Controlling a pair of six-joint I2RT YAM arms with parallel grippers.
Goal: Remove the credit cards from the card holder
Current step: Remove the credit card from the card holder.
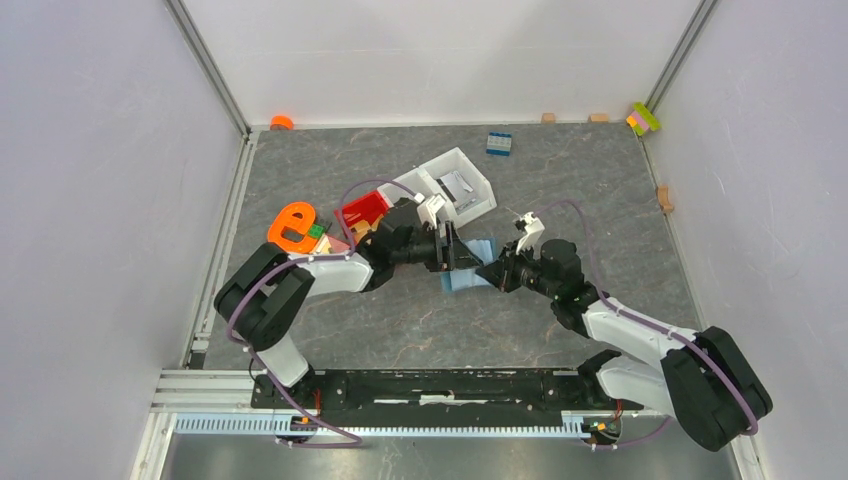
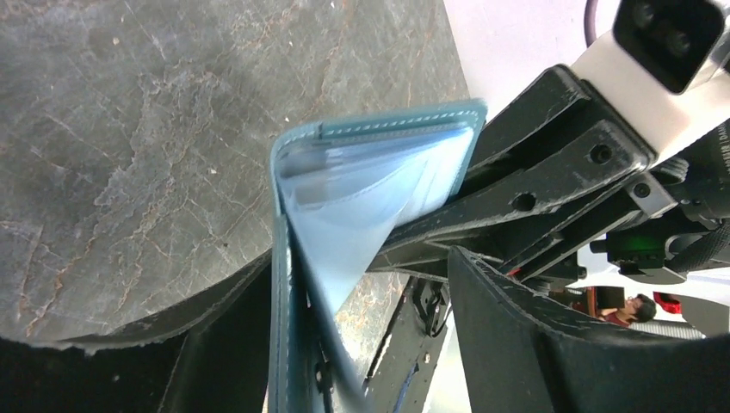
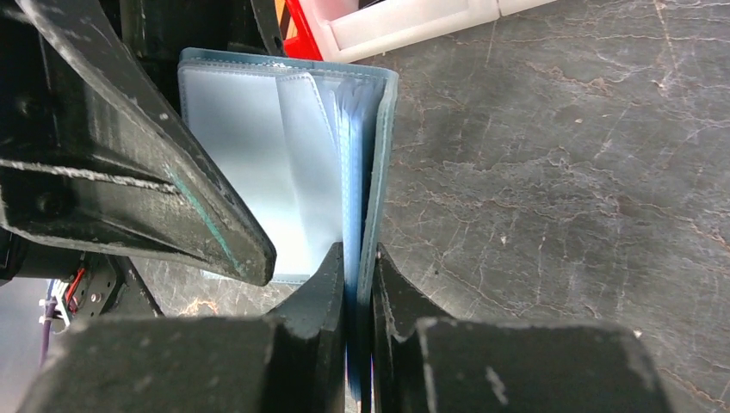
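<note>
Card holder [image 3: 258, 163] is held open like a book between the two grippers. It is over the middle of the table [image 1: 420, 320], on the arms' side of the white bin [image 1: 455, 180]. Whether its lower edge rests on the table cannot be told.

Right gripper [image 3: 359, 258]: clamped on the card holder. One teal cover plus a few pale-blue sleeves are pinched between its fingers [image 3: 310, 318], at the edge nearest that wrist camera. Almost no gap is seen between the pads.

Left gripper [image 1: 455, 250]: jaws are spread wide, nothing is gripped. In the left wrist view the other cover is seen edge-on, running between the left fingers [image 2: 215, 344]. It is close against the finger on the left of that view and well clear of the other one. Contact with the near finger cannot be confirmed.

Sleeves are fanned out between the two covers. The inside is pale and translucent; the outside is teal, with light stitching along the rim. What the sleeves hold cannot be made out.

Also on the table:
- A red bin [image 1: 362, 210] is set just beside the white bin.
- An orange object [image 1: 293, 225] is seen left of the red bin.
- A blue studded brick [image 1: 499, 143] is placed near the back wall.
- Small wooden blocks [image 1: 548, 118] are lined along the back edge.
</note>
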